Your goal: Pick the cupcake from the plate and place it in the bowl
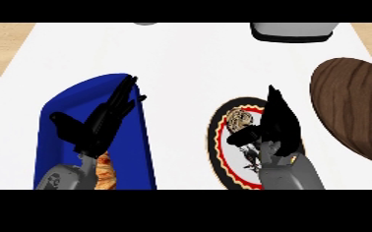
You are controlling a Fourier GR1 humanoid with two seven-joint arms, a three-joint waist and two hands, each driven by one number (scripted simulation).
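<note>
The right hand [270,128], fingers straight and parted, sits over the plate [218,128], the cupcake [240,120] just left of its thumb. A glancing close could tip it. The bowl [345,103] (dark wood) lies beyond, rightward. The left hand [98,123] rests open.

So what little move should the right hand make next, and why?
Probably curl its fingers round the cupcake. The right hand is already over the plate, thumb beside the cupcake, fingers straight, so nothing is held yet. The brown bowl waits to its right.
</note>
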